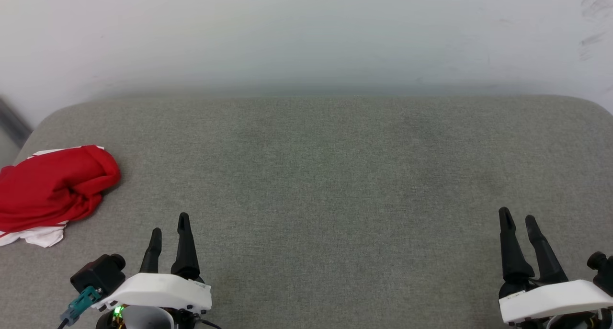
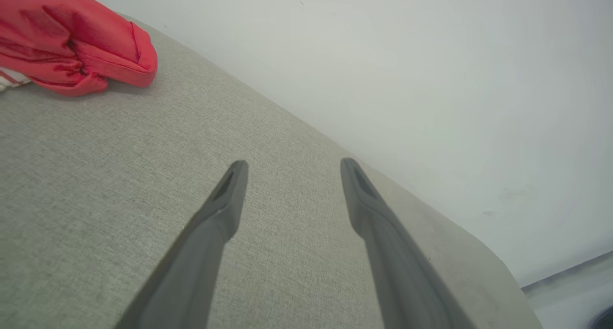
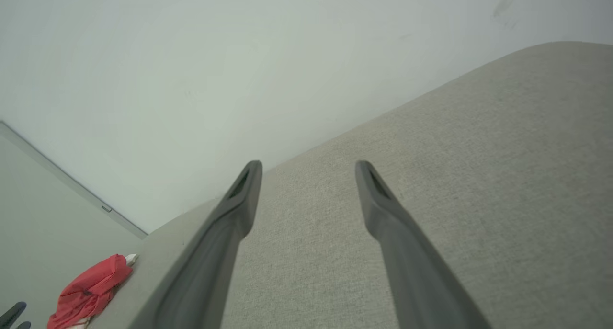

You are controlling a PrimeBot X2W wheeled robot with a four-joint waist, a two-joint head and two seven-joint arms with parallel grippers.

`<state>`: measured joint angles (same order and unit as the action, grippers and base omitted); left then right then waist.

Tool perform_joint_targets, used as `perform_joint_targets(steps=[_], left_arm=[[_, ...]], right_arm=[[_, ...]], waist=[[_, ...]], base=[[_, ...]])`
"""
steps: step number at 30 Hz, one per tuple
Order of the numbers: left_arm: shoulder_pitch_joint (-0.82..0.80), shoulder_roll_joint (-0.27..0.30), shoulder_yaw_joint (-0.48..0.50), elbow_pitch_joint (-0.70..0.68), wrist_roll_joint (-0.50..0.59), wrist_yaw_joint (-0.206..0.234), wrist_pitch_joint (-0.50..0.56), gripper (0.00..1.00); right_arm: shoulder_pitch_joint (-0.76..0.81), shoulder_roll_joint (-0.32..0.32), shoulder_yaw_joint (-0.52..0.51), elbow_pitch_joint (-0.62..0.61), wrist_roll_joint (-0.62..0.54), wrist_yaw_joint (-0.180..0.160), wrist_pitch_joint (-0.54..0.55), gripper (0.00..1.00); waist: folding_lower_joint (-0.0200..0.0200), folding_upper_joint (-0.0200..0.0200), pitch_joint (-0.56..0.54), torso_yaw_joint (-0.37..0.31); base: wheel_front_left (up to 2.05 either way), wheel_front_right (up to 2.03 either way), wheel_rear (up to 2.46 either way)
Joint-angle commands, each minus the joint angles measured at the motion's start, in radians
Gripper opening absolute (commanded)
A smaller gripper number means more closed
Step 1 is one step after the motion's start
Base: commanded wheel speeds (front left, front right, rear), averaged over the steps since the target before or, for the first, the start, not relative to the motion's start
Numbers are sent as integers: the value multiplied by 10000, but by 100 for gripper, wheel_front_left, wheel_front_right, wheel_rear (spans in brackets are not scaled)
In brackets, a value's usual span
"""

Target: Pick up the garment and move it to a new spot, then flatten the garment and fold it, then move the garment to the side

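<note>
Bright, soft, even light; no glare anywhere

The grey cushion (image 1: 306, 175) is lit flatly from above; the garment (image 1: 52, 190), off to the left of the left gripper (image 1: 169, 223), casts only a thin shadow at its edge; beyond the fingertips the wall (image 1: 306, 32) turns hazy where it meets the cushion; in the wrist views straight edges bow towards the corners; the fingers (image 2: 215, 223) blur close to the lens, while the weave ahead of them is sharp
</note>
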<state>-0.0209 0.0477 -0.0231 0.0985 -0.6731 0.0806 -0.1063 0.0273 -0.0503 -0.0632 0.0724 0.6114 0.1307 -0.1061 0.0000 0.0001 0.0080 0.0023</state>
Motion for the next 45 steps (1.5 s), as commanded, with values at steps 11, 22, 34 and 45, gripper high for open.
perform_joint_targets(steps=[11,22,34,45], left_arm=[[168,77,-249,-281,1542,277,-382,100],[345,96,-522,-441,2843,229,-705,100],[528,88,-651,-455,3944,257,-986,100],[715,59,-733,-469,4782,253,-1213,100]], right_arm=[[194,-6,44,-279,-1569,0,-380,100],[391,-3,113,-617,-2705,0,-716,100],[596,-1,45,-884,-3323,0,-988,100],[761,2,49,-964,-3896,-1,-1213,100]], waist=[[0,-1,-6,31],[0,-1,7,56],[0,-1,33,67],[0,-1,53,83]], base=[[0,0,0],[0,0,0],[0,0,0],[0,0,0]])
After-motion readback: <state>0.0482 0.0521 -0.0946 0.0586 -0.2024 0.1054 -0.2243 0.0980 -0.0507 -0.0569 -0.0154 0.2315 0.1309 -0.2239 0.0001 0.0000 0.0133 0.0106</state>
